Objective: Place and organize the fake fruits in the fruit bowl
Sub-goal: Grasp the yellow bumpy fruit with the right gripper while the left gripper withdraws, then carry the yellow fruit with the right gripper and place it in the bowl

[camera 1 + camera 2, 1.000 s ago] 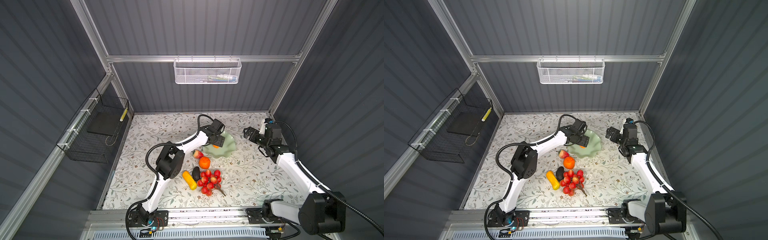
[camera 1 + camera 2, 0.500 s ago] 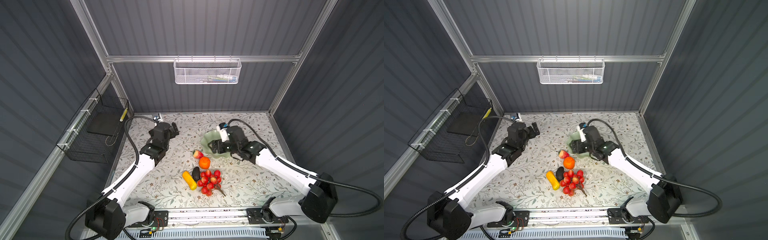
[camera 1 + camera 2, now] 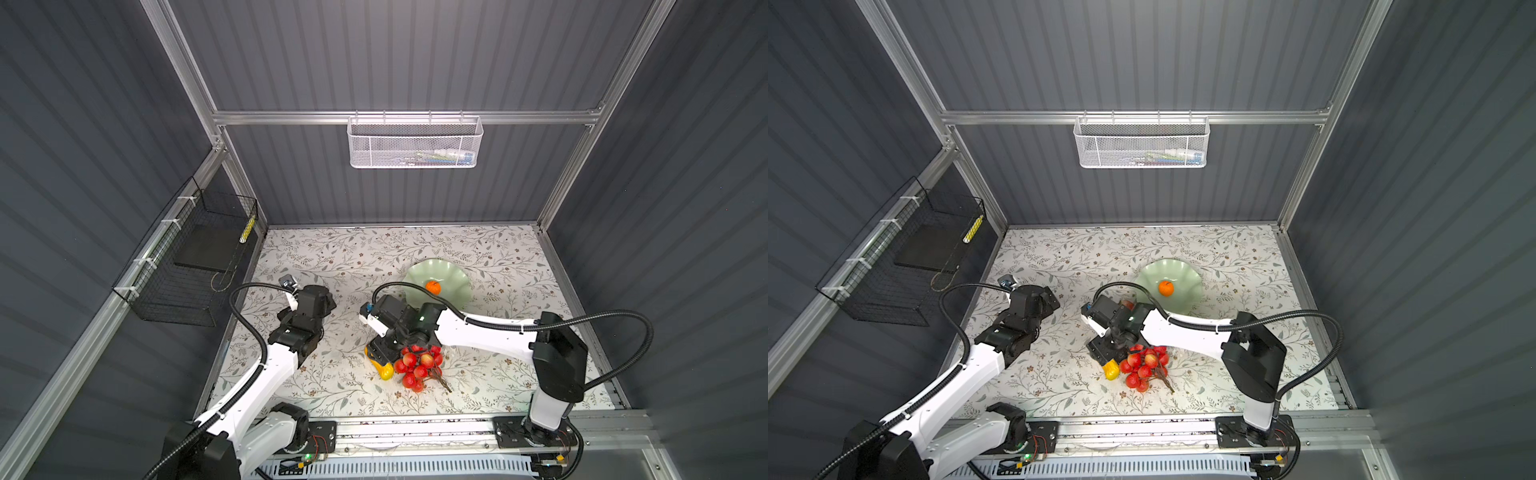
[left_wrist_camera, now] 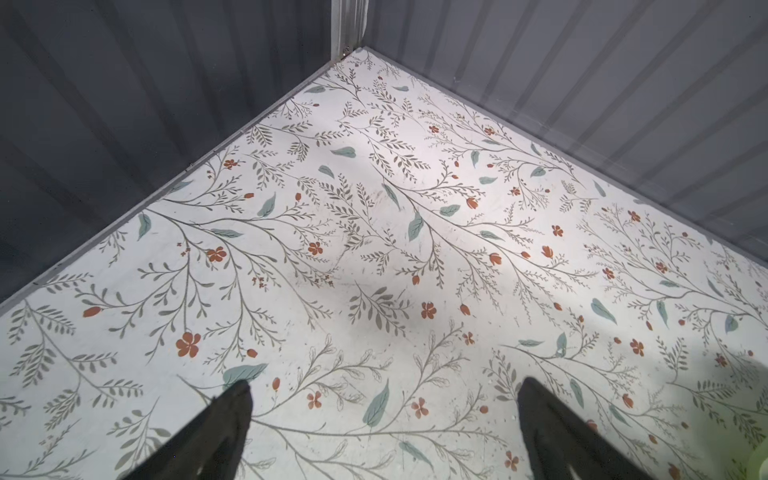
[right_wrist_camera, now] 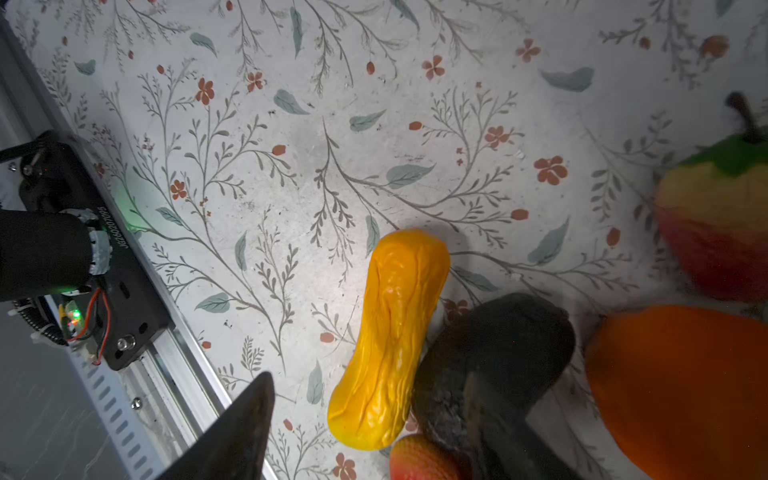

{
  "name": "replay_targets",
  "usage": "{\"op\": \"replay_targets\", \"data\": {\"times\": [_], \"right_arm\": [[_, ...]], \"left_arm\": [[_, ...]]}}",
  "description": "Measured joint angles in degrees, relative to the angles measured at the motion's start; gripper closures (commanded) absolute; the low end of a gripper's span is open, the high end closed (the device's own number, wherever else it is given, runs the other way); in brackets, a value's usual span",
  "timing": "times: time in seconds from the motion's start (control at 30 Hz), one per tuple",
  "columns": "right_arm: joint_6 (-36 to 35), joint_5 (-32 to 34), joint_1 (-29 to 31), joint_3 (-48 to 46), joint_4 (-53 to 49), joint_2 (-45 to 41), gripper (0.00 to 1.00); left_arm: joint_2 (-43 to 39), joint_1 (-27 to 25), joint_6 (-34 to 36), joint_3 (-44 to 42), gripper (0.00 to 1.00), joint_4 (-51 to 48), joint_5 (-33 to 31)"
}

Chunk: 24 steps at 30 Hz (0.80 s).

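Note:
The pale green fruit bowl [image 3: 453, 277] [image 3: 1180, 274] sits at the back right with a small orange [image 3: 433, 286] [image 3: 1166, 288] in it. My right gripper [image 3: 381, 352] [image 5: 370, 386] is open low over the mat, its jaws on either side of the yellow corn-like piece [image 5: 390, 332] [image 3: 385, 371]. One finger lies over the dark avocado [image 5: 511, 332]. The large orange [image 5: 681, 386], strawberry [image 5: 715, 232] and berry cluster [image 3: 417, 365] [image 3: 1142, 368] lie close by. My left gripper [image 3: 326, 299] [image 4: 385, 386] is open and empty over bare mat at the left.
A white mesh basket [image 3: 415, 145] hangs on the back wall. A black wire basket [image 3: 195, 266] hangs on the left wall. The metal front rail [image 3: 415, 428] [image 5: 178, 353] runs close to the fruit pile.
My left arm left the small orange in the bowl and pulled back to the left. My right arm swung in from the right, came down over the yellow piece, and its jaws have narrowed.

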Motion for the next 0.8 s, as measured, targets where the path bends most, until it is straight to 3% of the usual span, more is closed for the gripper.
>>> {"op": "replay_targets", "data": {"times": [0.23,0.57,0.8], "right_arm": [[-2.05,-0.28,-0.09,8.28,-3.04,9.77,0.43],[-2.43,-1.92,-0.09,13.68,-6.97,16.39,0.53],[-2.47,-2.78,-0.33,16.02,-8.20,17.59,0.77]], "left_arm": [[-3.98,0.37,-0.37,-0.66,0.00,-1.99,-1.57],[-8.09,0.37,-0.31,-1.27,0.00,-5.05,-3.67],[-8.72,0.39,-0.33,-1.38,0.00,-6.03,-4.28]]}}
